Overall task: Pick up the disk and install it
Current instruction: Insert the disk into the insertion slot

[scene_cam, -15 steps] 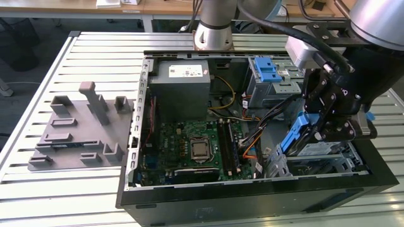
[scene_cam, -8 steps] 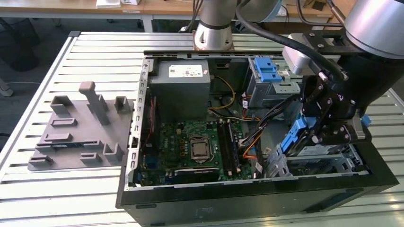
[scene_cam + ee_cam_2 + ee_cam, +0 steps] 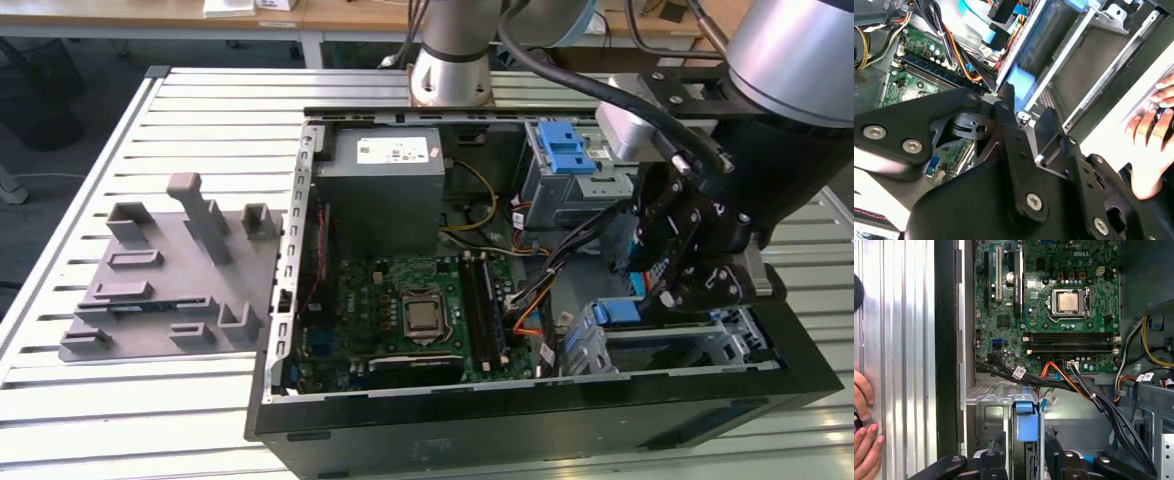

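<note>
The disk (image 3: 1024,422) sits at the metal cage (image 3: 988,412) by the claw (image 3: 1026,444), whose grip I cannot tell; pushed in crooked, it could get stuck or squash the wires (image 3: 1106,410).

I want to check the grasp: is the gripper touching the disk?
Cannot tell. In the first wrist view the disk sits right by the gripper, yet neither contact nor a gap shows plainly.

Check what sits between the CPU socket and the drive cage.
In the first wrist view, between the CPU socket and the drive cage lie the RAM slots, then a bundle of black and orange cables running across the cage's edge.
</note>
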